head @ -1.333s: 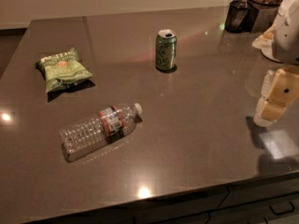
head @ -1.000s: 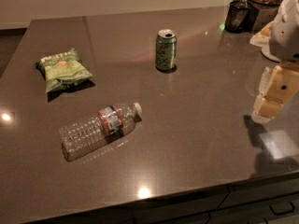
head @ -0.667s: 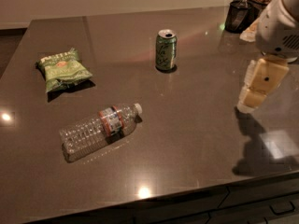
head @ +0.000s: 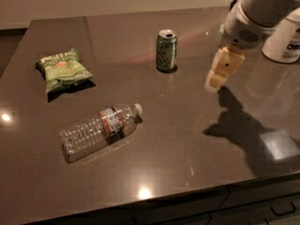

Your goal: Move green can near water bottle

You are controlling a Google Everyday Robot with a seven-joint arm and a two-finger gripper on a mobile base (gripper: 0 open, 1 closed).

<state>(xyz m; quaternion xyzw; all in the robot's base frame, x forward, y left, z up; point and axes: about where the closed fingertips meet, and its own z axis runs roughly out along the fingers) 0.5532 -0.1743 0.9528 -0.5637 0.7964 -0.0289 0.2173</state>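
Observation:
The green can (head: 166, 50) stands upright on the dark table (head: 187, 139), a little right of centre towards the back. The water bottle (head: 99, 131) lies on its side near the front left, its white cap pointing to the right. My gripper (head: 220, 71) hangs above the table to the right of the can, apart from it, with nothing in it that I can see. Its shadow falls on the table in front of it.
A flat green snack bag (head: 63, 70) lies at the left. A white container (head: 284, 37) stands at the right edge, behind the arm. The table's front edge runs along the bottom, with drawers below it.
My arm and gripper have moved left and inward over the table, closer to the can. The can, bottle and bag have not moved.

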